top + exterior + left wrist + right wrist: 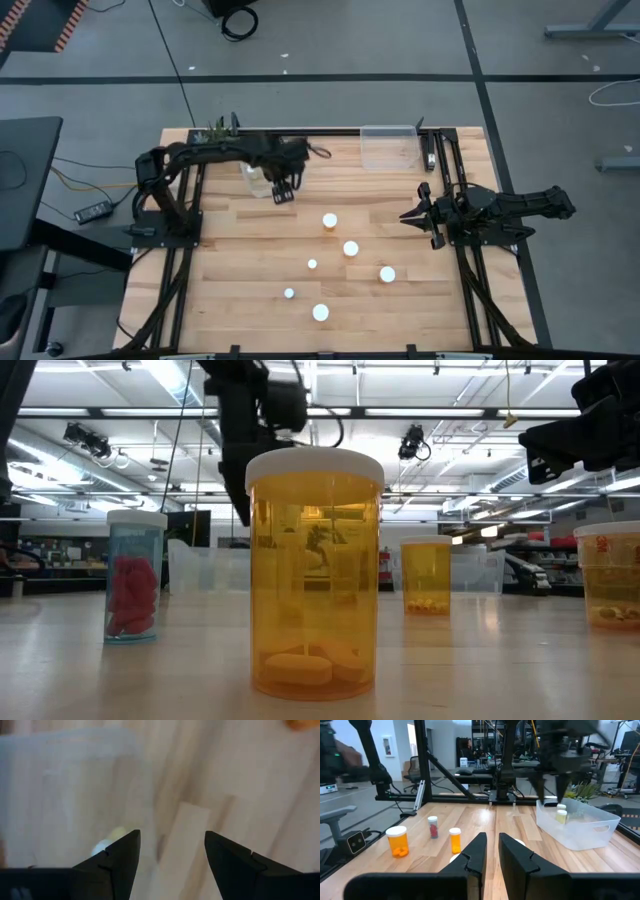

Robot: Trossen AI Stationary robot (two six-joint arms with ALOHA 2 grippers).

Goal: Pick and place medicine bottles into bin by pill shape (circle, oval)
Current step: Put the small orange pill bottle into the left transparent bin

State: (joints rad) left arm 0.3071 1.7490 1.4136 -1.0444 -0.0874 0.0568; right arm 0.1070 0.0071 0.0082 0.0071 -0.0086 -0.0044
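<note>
Left claw hovers over the near edge of the left clear bin at the far side of the tabletop, fingers apart and holding nothing. In the right wrist view that bin already has two bottles in it.

Right claw waits at the right side of the tabletop, well apart from the bottles; its fingers sit close with a narrow gap, nothing between them. A second clear bin sits at the far edge, contents not readable.

Six medicine bottles stand upright and scattered mid-tabletop, white caps up, none touching. In the low view the nearest orange bottle shows oval pills lying at the bottom; a smaller one holds red pills.

Handling, as a judgement: bottles look light, mostly empty rigid plastic, so they won't crush, but the smooth round walls are likely slippery and easy to tip. Best hold is across the body just under the cap, fingers square to the sides, coming straight down. The nearest standing bottle looks like the left claw's next pick.
</note>
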